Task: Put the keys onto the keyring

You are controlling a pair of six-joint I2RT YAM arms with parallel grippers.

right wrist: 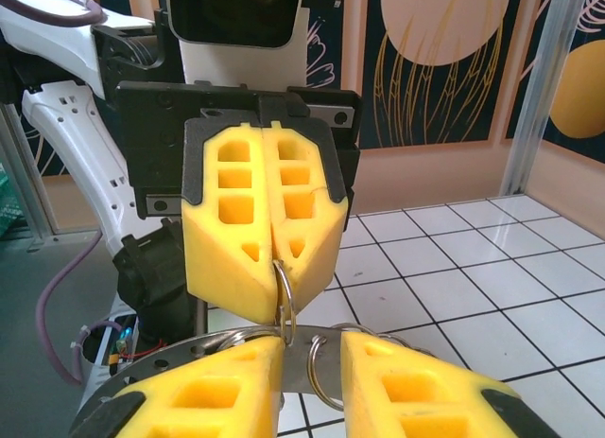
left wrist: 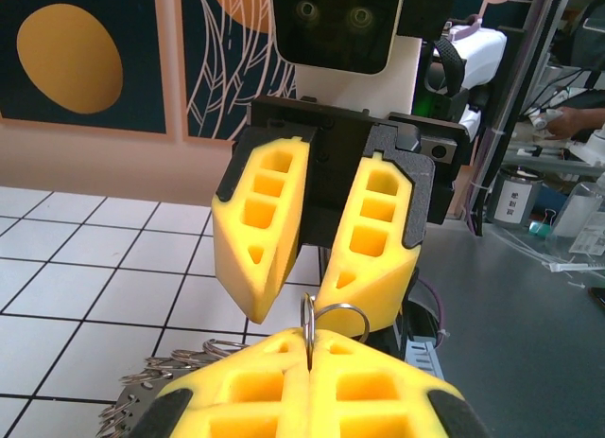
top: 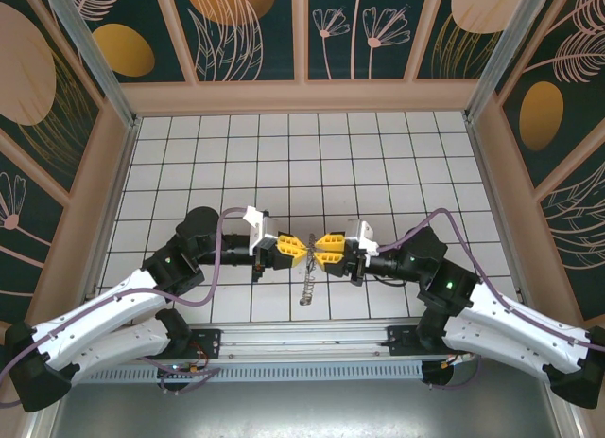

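Observation:
My two grippers meet tip to tip above the middle of the tiled floor. The left gripper (top: pixel 300 250) (left wrist: pixel 309 336) is shut on a small silver split ring (left wrist: pixel 308 315) (right wrist: pixel 286 285) that stands on edge between its yellow fingers. This ring belongs to the keyring (top: pixel 307 287), a grey metal band (right wrist: pixel 175 351) fringed with small rings that hangs below the grippers. Facing it, the right gripper (top: pixel 320 250) (right wrist: pixel 312 353) is open, its fingers either side of the held ring and a second small ring (right wrist: pixel 317 374). The keys are out of view.
More small split rings (left wrist: pixel 161 374) of the bunch trail to the lower left in the left wrist view. Wooden walls (top: pixel 302 96) enclose the white tiled floor (top: pixel 302 164). A metal rail (top: pixel 302 339) runs along the near edge.

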